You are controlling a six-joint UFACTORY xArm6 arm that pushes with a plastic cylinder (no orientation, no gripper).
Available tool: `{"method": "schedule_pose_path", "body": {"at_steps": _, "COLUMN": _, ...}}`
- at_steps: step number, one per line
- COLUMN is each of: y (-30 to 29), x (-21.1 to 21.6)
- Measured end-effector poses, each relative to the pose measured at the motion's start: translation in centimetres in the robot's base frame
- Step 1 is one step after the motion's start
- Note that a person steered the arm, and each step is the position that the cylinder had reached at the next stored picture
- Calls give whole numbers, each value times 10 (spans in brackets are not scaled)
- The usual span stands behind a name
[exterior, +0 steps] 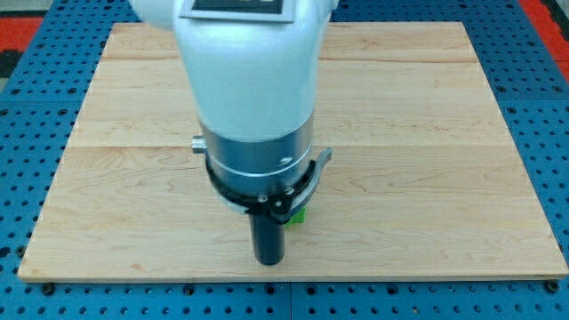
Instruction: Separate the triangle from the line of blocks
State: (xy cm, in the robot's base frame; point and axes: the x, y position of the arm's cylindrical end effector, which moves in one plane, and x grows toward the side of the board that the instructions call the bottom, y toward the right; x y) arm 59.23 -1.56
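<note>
There was no claw on this arm to read as released or clenched, only the straight dark rod, and my tip sat low on the wooden desk, near the view's bottom edge and a little left of centre. It held nothing. Whether it touched any block could not be told, because the arm's big white housing and the grey metal collar under it covered most of the middle of the desk. Counting blocks gave exactly one visible piece: a sliver of green block peeking out just to the view's right of the rod, slightly above my tip and close beside the shaft. Its shape could not be made out from that scrap. The triangle and the line of blocks it belonged to did not show; if they were there, they sat hidden beneath the arm, so their place relative to my tip could not be given. One rod, one green scrap, one desk. The desk lay on a blue perforated base that framed it on all sides. A dark panel showed at the very top of the housing, cut off by the frame, and no writing or brand on it could be read.
</note>
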Motion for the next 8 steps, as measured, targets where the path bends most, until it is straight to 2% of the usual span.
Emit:
{"method": "schedule_pose_path", "body": {"at_steps": 1, "y": 32, "x": -22}}
{"method": "schedule_pose_path", "body": {"at_steps": 2, "y": 35, "x": -53}}
{"method": "schedule_pose_path", "body": {"at_steps": 3, "y": 77, "x": -72}}
{"method": "schedule_pose_path", "body": {"at_steps": 4, "y": 91, "x": -114}}
{"method": "schedule_pose_path", "body": {"at_steps": 7, "y": 56, "x": -176}}
{"method": "schedule_pose_path", "body": {"at_steps": 8, "y": -10, "x": -168}}
